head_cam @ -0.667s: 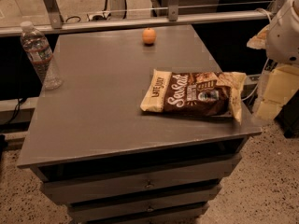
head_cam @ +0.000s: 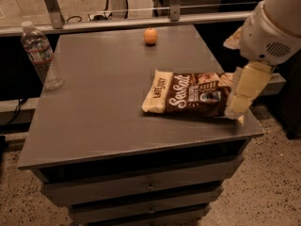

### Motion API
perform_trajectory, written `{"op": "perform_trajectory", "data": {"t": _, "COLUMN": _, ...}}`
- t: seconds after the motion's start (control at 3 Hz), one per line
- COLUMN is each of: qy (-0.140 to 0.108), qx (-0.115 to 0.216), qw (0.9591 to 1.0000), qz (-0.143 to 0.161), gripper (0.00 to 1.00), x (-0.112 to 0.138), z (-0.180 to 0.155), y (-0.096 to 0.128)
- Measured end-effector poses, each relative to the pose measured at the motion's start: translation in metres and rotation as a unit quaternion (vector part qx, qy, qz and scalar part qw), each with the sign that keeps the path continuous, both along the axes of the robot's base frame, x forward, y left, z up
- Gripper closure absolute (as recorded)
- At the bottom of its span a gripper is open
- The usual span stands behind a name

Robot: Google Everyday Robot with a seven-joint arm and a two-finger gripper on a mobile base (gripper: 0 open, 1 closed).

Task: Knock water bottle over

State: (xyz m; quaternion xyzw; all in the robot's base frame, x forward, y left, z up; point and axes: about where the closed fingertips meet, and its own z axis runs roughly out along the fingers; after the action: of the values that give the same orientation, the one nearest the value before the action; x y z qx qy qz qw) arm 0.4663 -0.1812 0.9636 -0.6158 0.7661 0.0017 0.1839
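Observation:
The water bottle [head_cam: 41, 55], clear ribbed plastic with a white cap and a thin label band, stands upright at the far left edge of the grey table [head_cam: 99, 112]. My gripper [head_cam: 244, 92], cream-coloured under a white arm housing [head_cam: 275, 22], hangs at the table's right edge. It overlaps the right end of the chip bag. It is far from the bottle, across the full width of the table.
A brown and cream sea-salt chip bag [head_cam: 188, 95] lies flat on the right half of the table. A small orange [head_cam: 150, 36] sits near the back edge. A railing [head_cam: 117, 20] runs behind the table, and drawers [head_cam: 146, 185] are below the top.
My gripper and arm have moved left, from beside the table's right edge to over the chip bag's right end. The bottle, bag and orange have not moved.

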Motion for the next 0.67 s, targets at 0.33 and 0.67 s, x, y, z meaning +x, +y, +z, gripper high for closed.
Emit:
{"op": "perform_trajectory", "data": {"t": 0.33, "qy": -0.005, "qx": 0.066, "qw": 0.997, "qz": 0.04, "gripper": 0.0, "x": 0.041, "z": -0.012, "y": 0.063}}
{"op": "perform_trajectory", "data": {"t": 0.67, "qy": -0.025, "qx": 0.146, "qw": 0.9859, "qz": 0.078, "gripper": 0.0, "x": 0.076, "z": -0.019, "y": 0.137}}
